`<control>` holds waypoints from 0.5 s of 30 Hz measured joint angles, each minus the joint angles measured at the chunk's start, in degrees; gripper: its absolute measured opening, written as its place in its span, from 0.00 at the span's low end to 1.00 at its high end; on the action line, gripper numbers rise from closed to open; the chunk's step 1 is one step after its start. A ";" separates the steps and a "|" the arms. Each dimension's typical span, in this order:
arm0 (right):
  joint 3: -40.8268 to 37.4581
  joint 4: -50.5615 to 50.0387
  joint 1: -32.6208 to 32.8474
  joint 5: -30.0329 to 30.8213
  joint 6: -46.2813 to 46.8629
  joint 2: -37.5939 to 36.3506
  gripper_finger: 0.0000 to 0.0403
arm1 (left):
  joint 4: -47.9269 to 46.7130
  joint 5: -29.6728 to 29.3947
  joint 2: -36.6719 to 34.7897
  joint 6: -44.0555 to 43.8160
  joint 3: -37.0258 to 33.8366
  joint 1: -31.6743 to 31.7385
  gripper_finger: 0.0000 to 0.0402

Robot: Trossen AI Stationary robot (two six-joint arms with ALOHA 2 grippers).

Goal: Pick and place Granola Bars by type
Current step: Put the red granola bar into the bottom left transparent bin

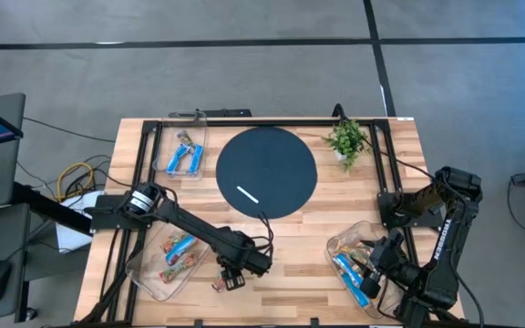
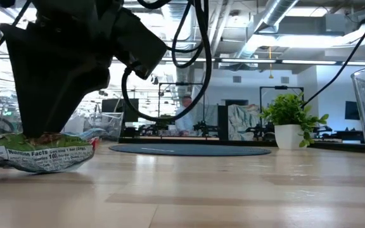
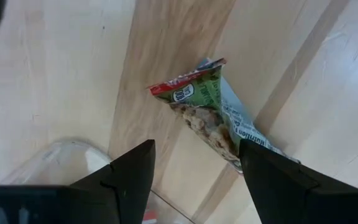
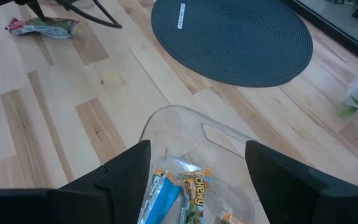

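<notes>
Two dark fingers (image 3: 129,177) of the left gripper (image 3: 194,168) stand spread apart over a green-and-red granola bar (image 3: 213,115), which lies flat on the bare wooden table (image 1: 290,264) between them, not gripped. Seen from above, that gripper (image 1: 231,278) sits near the front edge of the table, just beside the front-left clear tray (image 1: 144,273), which holds several multicoloured and blue bars (image 1: 179,248). From table height the bar (image 2: 40,152) shows its nutrition label, with the dark gripper body right above it.

Over on the right, the right gripper (image 4: 197,165) hangs with its fingers wide apart above the front-right clear tray (image 4: 173,118), where a blue bar (image 4: 160,199) and a tan Chewy bar (image 4: 194,193) lie side by side. A third tray (image 1: 185,137) at the back left carries more blue bars (image 1: 182,157). Between the trays lies a round dark mat (image 1: 267,171) with a thin white stick (image 1: 247,194) on it, and a small potted plant (image 1: 346,139) stands at the back right.
</notes>
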 joint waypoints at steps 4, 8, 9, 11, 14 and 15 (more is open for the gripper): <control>0.00 -0.26 -0.48 0.00 -0.02 0.00 0.63 | 0.60 0.52 0.00 0.97 0.00 0.01 0.57; 0.00 -0.14 -1.23 0.04 -0.97 0.00 0.63 | 1.66 1.34 0.00 2.21 0.51 0.01 0.57; 0.00 -0.03 -1.51 0.04 -1.36 0.00 0.63 | 2.14 1.69 0.00 2.89 0.58 0.01 0.57; 0.00 -0.07 -1.97 0.07 -1.52 0.00 0.63 | 2.65 2.06 -0.02 4.00 0.63 0.01 0.57; 0.00 -0.07 -2.41 0.07 -1.64 0.00 0.63 | 2.89 2.77 0.10 4.62 0.59 0.00 0.57; 0.00 -0.09 -2.40 0.13 -1.64 0.00 0.63 | 3.03 2.83 0.16 4.68 0.57 -0.02 0.57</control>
